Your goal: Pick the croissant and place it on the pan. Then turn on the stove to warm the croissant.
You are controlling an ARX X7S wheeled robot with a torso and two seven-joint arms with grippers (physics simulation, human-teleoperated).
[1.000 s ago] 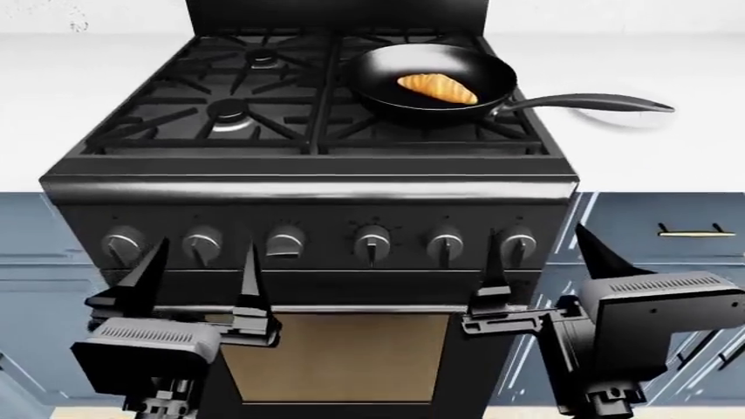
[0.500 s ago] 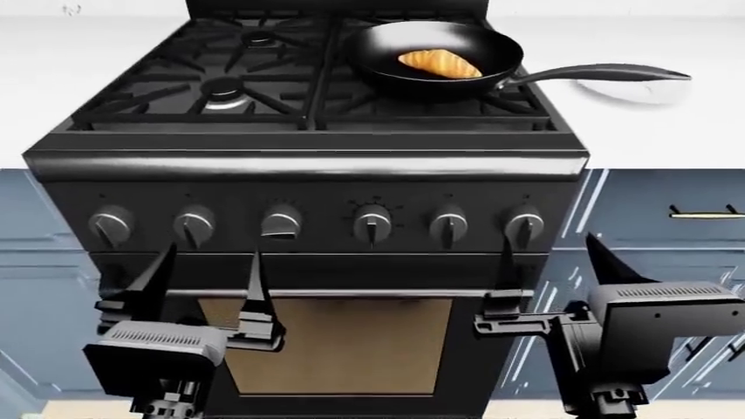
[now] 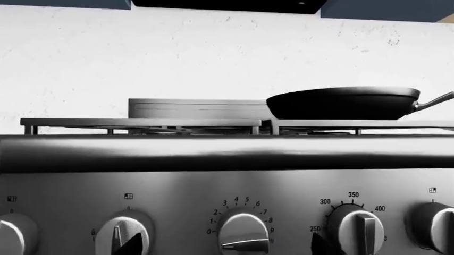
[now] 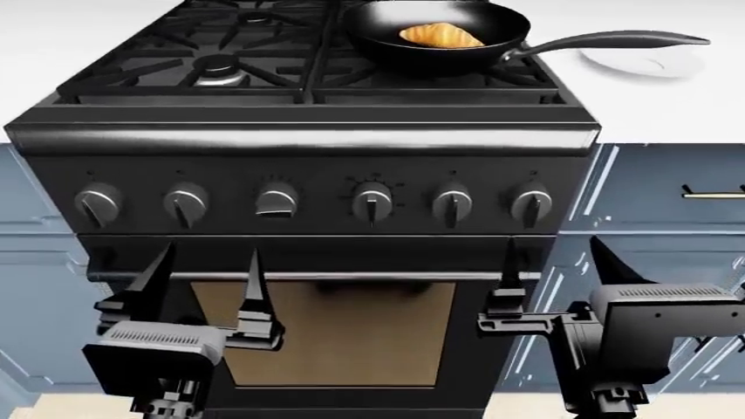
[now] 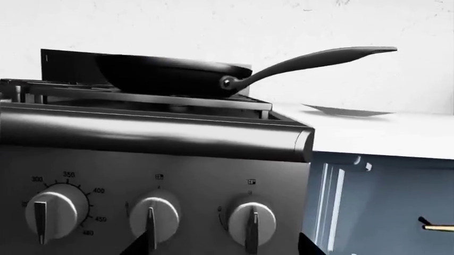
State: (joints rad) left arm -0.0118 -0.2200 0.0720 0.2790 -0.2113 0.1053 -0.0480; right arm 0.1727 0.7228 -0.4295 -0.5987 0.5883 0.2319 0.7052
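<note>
The golden croissant (image 4: 440,35) lies inside the black pan (image 4: 375,37), which sits on the front right burner of the stove (image 4: 303,140). The pan's handle (image 4: 617,39) points right. In the left wrist view the pan (image 3: 344,103) shows side-on, and the croissant is hidden. My left gripper (image 4: 209,250) is open and empty, below the left knobs, facing a knob (image 3: 243,234) whose pointer lies sideways. My right gripper (image 4: 553,244) is open and empty, below the right knobs (image 5: 252,220). Both stand apart from the knob panel.
A flat white plate (image 4: 634,63) lies on the white counter right of the stove, under the pan's handle. Blue cabinets with a brass handle (image 4: 713,190) flank the range. The tan oven window (image 4: 326,327) is between my grippers.
The stove top and knob row have shifted upward in the head view and look closer. Both grippers keep the same open pose. The croissant stays in the pan.
</note>
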